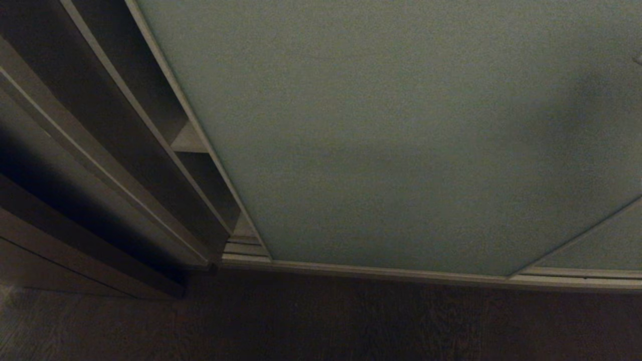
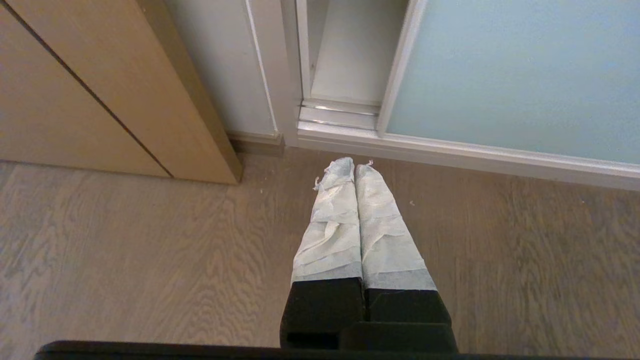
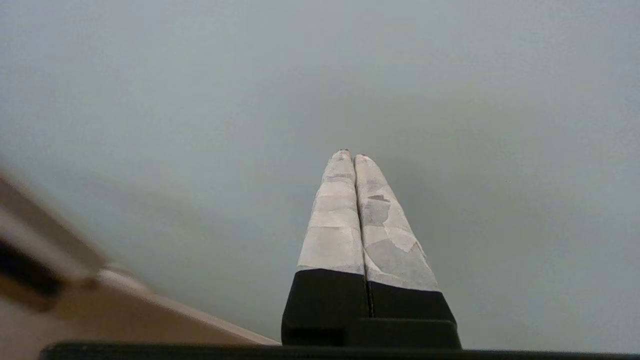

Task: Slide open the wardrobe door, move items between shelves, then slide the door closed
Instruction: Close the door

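The grey-green sliding wardrobe door (image 1: 401, 140) fills most of the head view, and a narrow gap at its left edge shows a pale shelf (image 1: 189, 140) inside. The door (image 2: 520, 75) also shows in the left wrist view, with an off-white shelf board (image 2: 350, 55) in the gap beside it. My left gripper (image 2: 354, 165) is shut and empty, pointing at the wooden floor just short of the floor track. My right gripper (image 3: 350, 156) is shut and empty, facing the door panel (image 3: 200, 100) close up. The items are hidden. Neither arm is in the head view.
Light tan wooden side trim (image 1: 100, 165) stands left of the door. A ribbed pale floor track (image 1: 381, 271) runs along the door's foot. A light wooden panel (image 2: 100, 90) stands on the wood floor (image 2: 125, 260) left of the wardrobe frame.
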